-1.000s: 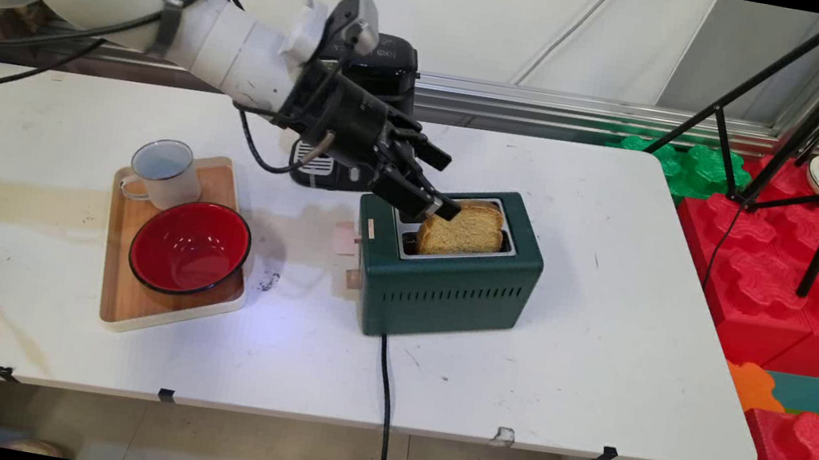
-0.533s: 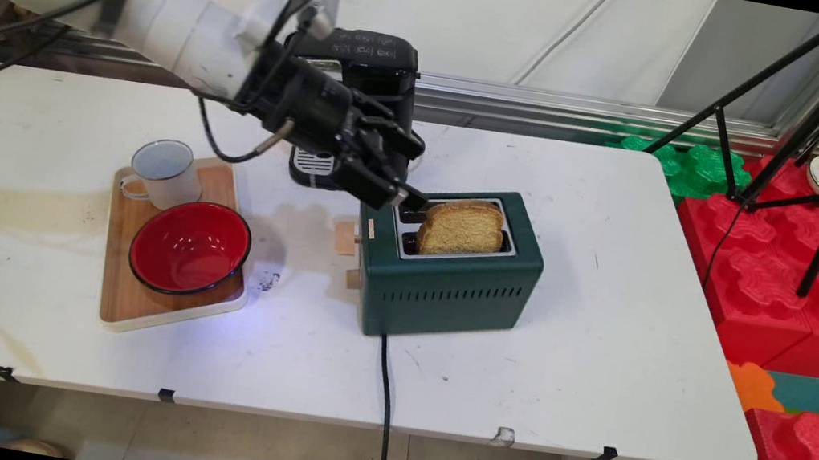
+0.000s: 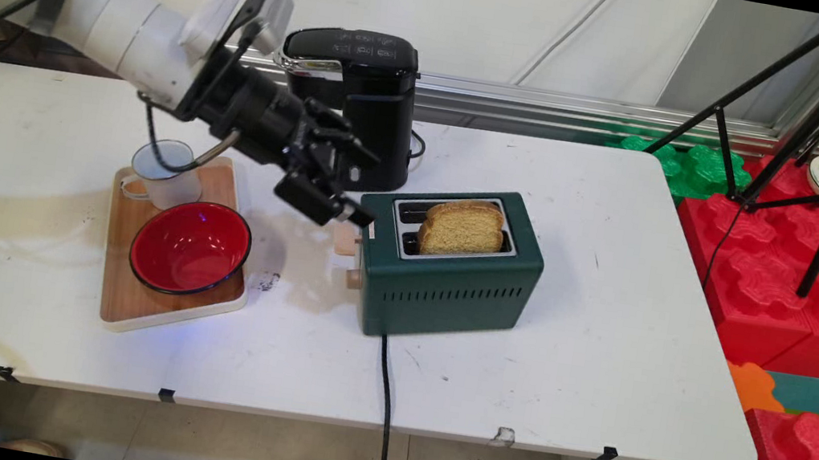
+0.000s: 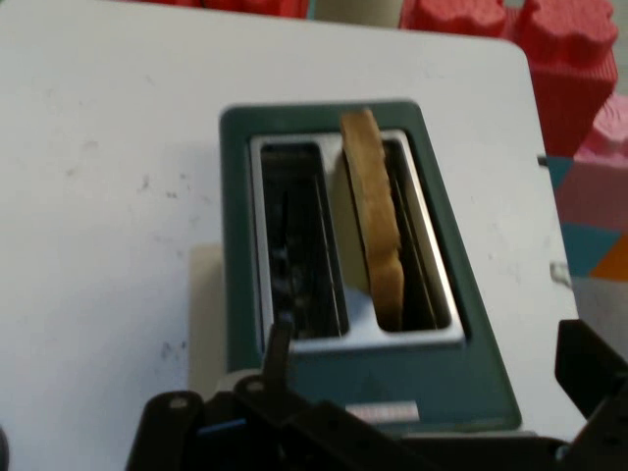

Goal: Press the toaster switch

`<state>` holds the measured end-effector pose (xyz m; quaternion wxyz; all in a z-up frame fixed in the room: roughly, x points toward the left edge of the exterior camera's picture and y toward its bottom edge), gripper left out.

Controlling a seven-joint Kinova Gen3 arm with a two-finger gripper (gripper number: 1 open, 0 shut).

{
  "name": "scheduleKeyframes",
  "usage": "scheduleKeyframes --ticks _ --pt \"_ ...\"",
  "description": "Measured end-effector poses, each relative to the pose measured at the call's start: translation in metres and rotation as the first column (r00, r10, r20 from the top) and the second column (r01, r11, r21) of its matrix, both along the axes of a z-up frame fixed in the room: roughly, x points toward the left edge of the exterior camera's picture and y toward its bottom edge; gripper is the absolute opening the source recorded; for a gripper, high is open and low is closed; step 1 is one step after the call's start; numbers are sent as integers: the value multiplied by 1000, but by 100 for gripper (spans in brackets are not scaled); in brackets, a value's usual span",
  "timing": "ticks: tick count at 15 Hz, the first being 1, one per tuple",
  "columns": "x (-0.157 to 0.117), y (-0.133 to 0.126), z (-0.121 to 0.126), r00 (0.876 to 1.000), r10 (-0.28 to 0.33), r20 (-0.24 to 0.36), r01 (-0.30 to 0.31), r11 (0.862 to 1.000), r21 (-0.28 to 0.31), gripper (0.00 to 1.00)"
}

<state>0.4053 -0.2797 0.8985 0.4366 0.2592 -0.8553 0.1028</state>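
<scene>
Main view: toast (image 3: 462, 228) upright in toaster (image 3: 450, 285)

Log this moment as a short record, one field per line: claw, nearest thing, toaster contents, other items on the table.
claw: claw empty, at the toaster's left end, above its wooden levers
nearest thing: green toaster
toaster contents: one bread slice upright in the near slot; far slot empty
other items: red bowl and metal mug on wooden tray; black coffee machine behind the claw

The end effector (image 3: 349, 201) has drawn back leftward from the slice of toast (image 3: 462, 228), off the toaster (image 3: 450, 285). It now hangs by the toaster's left end, empty.
</scene>
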Motion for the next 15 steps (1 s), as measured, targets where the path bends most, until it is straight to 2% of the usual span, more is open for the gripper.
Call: scheduleKeyframes --ticks 9,10,15 --pt "20 24 -13 998 -21 65 19 999 33 100" --pt "22 25 -14 997 -20 70 17 999 34 0" --pt "28 28 -18 996 -14 87 11 999 37 0"
